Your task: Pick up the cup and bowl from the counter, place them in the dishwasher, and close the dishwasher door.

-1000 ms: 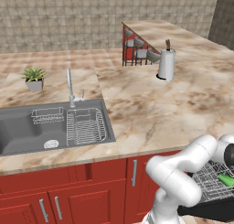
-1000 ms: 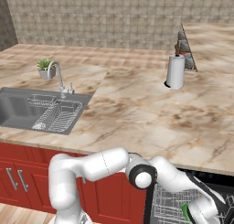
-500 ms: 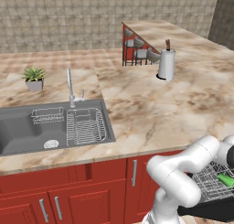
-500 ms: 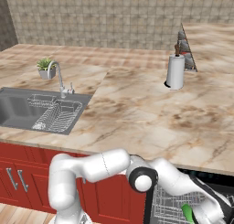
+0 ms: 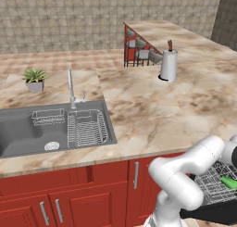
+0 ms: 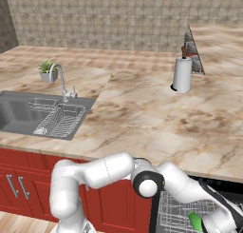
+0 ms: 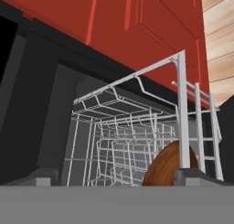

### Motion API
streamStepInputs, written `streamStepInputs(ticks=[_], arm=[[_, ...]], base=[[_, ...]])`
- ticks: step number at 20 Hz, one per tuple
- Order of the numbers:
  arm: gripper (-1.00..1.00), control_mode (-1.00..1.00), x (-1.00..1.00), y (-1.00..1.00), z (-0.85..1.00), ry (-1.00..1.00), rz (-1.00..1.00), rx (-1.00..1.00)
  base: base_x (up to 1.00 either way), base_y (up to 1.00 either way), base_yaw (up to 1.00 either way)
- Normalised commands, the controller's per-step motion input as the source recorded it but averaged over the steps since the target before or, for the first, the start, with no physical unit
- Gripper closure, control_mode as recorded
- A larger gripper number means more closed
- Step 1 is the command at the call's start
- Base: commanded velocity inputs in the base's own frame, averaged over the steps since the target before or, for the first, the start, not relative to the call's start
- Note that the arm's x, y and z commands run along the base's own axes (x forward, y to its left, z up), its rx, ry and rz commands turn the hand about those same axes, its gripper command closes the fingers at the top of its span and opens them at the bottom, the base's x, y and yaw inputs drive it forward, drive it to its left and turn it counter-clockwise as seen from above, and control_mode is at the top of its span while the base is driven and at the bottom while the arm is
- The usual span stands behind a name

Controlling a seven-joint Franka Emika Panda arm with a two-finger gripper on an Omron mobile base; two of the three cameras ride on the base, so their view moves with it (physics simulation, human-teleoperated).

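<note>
From the left base view the counter carries no cup or bowl, and a green thing lies in the pulled-out rack of the dishwasher.

The right base view shows that green thing by the arm's wrist.

In the hand view a brown round piece, probably the bowl, sits in the rack; whether the pincer is wide or narrow I cannot tell, and the door seemingly remains to close.
</note>
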Motion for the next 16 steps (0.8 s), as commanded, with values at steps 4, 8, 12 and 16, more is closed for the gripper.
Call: streamStepInputs(ticks=[4,8,12,16], arm=[[-1.00,-1.00,-0.04,0.00,0.27,0.00,0.00,0.00],[-1.00,-1.00,-0.07,0.00,0.27,0.00,0.00,0.00],[-1.00,-1.00,-0.10,0.00,0.21,0.00,0.00,0.00],[-1.00,-1.00,-0.16,0.00,0.16,0.00,0.00,0.00]], base=[[0.00,0.00,0.00],[0.00,0.00,0.00],[0.00,0.00,0.00],[0.00,0.00,0.00]])
